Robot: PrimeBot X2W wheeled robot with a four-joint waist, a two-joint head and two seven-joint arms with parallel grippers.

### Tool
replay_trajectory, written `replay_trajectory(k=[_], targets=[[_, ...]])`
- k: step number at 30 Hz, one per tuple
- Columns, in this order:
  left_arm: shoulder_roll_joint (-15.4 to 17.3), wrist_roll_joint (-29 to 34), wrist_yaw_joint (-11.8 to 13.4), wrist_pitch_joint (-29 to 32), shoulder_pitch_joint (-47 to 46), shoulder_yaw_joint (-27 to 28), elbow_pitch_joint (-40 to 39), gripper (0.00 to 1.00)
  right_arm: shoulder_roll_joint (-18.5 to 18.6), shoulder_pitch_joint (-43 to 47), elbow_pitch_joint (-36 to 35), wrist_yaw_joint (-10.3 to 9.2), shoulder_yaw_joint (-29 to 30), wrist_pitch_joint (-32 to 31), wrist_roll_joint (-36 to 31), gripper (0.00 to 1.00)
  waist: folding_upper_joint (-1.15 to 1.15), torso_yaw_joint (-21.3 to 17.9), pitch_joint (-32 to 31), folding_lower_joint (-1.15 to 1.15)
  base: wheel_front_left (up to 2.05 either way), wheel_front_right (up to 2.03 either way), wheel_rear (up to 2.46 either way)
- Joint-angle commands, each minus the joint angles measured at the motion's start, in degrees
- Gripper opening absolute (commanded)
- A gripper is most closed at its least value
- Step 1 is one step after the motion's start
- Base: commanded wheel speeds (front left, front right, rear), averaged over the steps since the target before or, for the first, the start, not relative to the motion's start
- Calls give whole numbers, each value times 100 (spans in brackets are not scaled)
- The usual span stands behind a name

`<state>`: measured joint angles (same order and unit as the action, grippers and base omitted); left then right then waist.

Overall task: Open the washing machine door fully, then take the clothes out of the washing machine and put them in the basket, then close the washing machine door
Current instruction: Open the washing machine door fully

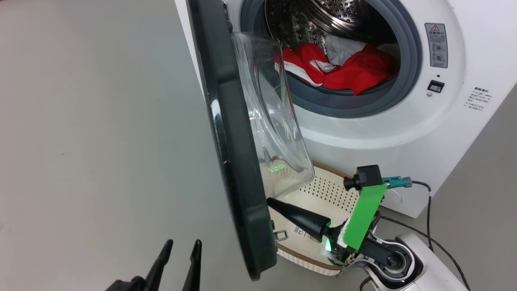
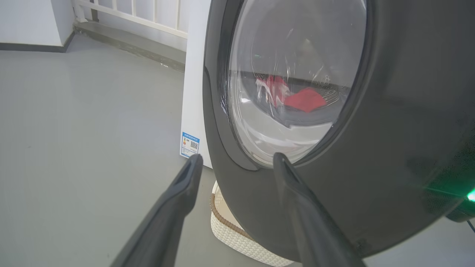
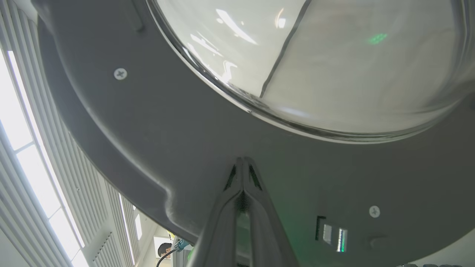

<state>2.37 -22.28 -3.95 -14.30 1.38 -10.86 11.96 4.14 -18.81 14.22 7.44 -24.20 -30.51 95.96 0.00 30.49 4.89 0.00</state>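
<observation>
surroundings: plain grey floor (image 1: pixel 101 141) on all sides; white railing (image 2: pixel 148 15) far back in the left wrist view; thin black cable (image 1: pixel 429 202) by the machine's lower front corner; bright green flat plate (image 1: pixel 365 216) on the right wrist
machine: big white front-loading washing machine (image 1: pixel 363 133), grey rubber gasket, perforated steel drum; small blue-and-white sticker (image 2: pixel 189 144) low on its side panel
door: large round washing machine door with black rim and bulging clear glass bowl (image 1: pixel 238 161), swung out, edge-on to the head camera
in the way: door stands between the two arms; its rim hides the basket's left end and the glass bowl overhangs that end
clothes: bright red garments with white stripes plus a pale grey-white piece (image 1: pixel 347 68), inside the drum at the lower front, red fabric lapping onto the gasket
basket: small cream perforated plastic basket with brown woven-look rim (image 1: pixel 327 188), on the floor just before the machine, below the opening; no clothes visible in the part that shows
right fingers (image 1: pixel 271 202): clenched together, grasping nothing; on the door's inner side, over the basket, tips at the grey inner rim just under the glass bowl, looks like contact but can't confirm
left fingers (image 2: pixel 174 204): released, spread wide, nothing between them; on the door's outer side, near its lower rim; in the left wrist view one finger lies across the black rim, the other over the floor beside it
</observation>
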Motion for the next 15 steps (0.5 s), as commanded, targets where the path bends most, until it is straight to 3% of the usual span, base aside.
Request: replay_trajectory(k=[1,15], targets=[[51,-2,64,-70,-15,216,-172,100,-125,-107,-164,5,-149,2,60,0,0,4,-1,0,0,0,0],[51,-9,169,-70,115,350,-363,100,-125,-264,-112,5,-548,90,264,0,0,31,-30,0,0,0,0]])
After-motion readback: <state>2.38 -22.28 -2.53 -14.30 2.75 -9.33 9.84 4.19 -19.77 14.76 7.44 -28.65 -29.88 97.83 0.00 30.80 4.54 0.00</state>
